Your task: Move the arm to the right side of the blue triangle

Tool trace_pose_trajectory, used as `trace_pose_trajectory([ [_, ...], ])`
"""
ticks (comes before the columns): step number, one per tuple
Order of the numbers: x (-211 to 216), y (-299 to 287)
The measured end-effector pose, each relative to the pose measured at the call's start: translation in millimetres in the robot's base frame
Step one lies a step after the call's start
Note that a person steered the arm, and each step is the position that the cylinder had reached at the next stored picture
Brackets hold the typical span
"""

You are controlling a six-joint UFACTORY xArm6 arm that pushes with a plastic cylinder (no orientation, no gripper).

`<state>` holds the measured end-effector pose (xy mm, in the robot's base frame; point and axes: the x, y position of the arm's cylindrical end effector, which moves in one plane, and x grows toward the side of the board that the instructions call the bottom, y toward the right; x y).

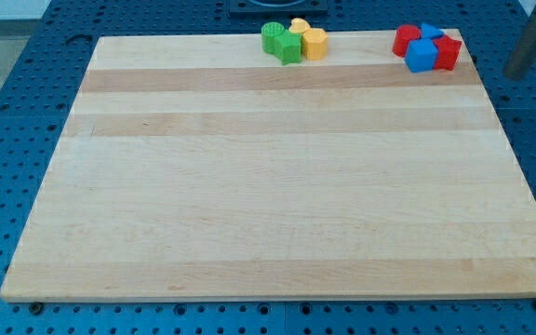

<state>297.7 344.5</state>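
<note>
My tip [519,73] off-board, right of blue block [421,56]

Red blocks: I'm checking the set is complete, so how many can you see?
2, both at the board's top right: one red block left of the blue blocks, another red block right of them. More could hide behind.

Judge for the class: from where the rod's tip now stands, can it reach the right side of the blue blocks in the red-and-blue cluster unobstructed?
Probably not. My tip is off the board's right edge, right of the cluster. However, a red block flanks the blue blocks on that side, so their right faces are partly covered.
</note>
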Motion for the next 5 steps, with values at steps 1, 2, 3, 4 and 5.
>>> trace_pose_trajectory([
  [1,-48.6,-2.8],
  [2,-87.3,-20.7],
  [3,-88.6,-55.4],
  [4,-88.1,-100.0],
  [5,-82.1,-134.4],
])
